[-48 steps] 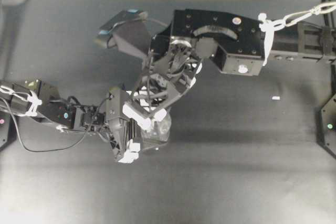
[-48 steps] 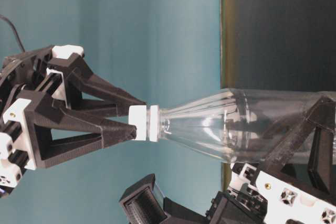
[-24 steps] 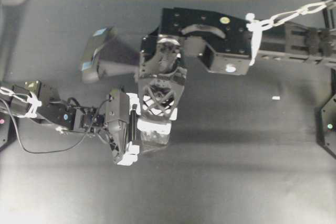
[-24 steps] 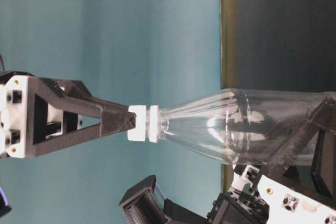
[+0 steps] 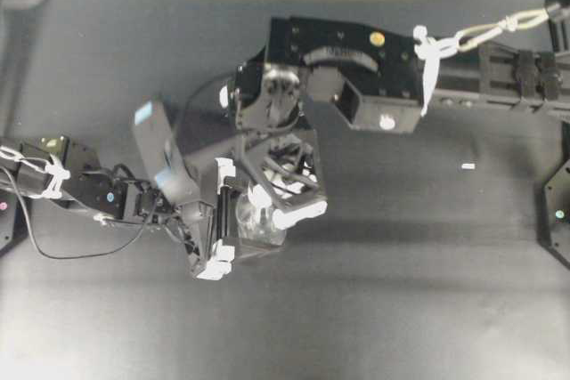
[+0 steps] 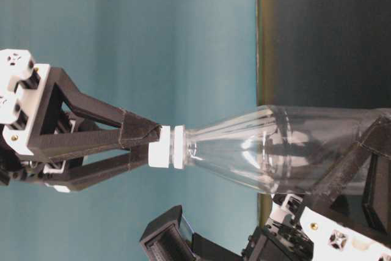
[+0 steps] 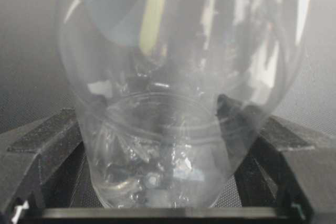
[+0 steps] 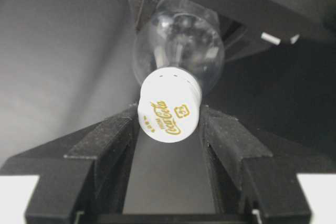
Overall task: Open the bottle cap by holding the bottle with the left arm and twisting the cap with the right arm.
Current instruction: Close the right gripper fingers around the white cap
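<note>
The right gripper (image 8: 169,129) had rolled around the Coca-Cola bottle cap (image 8: 169,110), still clamped on it. The left gripper (image 7: 163,182) gripped the bottle (image 6: 281,148); the cap was probably loosening.

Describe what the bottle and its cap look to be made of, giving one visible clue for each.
The bottle: probably thin clear plastic, glossy; you see straight through it and it throws bright reflections. The bottle cap: apparently opaque white plastic, smooth and fairly matte, with gold lettering printed on top.
</note>
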Tool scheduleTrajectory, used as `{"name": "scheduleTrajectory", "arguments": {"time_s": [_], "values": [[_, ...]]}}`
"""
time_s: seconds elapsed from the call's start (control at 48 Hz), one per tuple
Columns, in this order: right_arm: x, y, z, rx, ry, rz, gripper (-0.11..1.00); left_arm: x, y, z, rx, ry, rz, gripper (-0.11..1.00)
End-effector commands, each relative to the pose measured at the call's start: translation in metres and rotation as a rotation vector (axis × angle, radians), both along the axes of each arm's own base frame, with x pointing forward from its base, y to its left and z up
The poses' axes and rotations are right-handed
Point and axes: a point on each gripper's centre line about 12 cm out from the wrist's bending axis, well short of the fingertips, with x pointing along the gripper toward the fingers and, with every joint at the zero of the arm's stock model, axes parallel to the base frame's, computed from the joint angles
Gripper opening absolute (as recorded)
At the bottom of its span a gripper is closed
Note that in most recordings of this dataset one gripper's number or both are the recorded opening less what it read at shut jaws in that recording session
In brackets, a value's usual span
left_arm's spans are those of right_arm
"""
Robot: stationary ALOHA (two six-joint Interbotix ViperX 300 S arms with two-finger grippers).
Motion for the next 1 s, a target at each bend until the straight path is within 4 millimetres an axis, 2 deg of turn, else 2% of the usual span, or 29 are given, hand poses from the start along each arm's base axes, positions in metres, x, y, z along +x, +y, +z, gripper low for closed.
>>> {"name": "scheduleTrajectory", "arguments": {"time_s": [0.0,0.667,0.709,0.813,0.876,0.98], "values": [[-0.002,0.010,0.004,-0.016,-0.020,0.057,0.36,-0.007,0.001,-0.009,0.001,0.037,0.000,0.84],[-0.008,0.009,-0.005,-0.035,-0.035,0.028,0.37,-0.009,0.002,-0.009,0.008,0.041,0.001,0.84],[-0.008,0.010,-0.004,-0.035,-0.045,0.019,0.41,-0.009,0.002,-0.009,0.008,0.041,0.001,0.84],[-0.007,0.010,-0.003,-0.034,-0.062,-0.009,0.70,-0.009,0.003,-0.009,0.007,0.041,0.003,0.84],[-0.008,0.010,-0.001,-0.037,-0.071,-0.018,0.81,-0.009,0.003,-0.009,0.007,0.038,0.003,0.84],[-0.011,0.010,0.010,-0.034,-0.086,-0.042,0.82,-0.010,0.003,-0.010,0.007,0.044,0.004,0.84]]}}
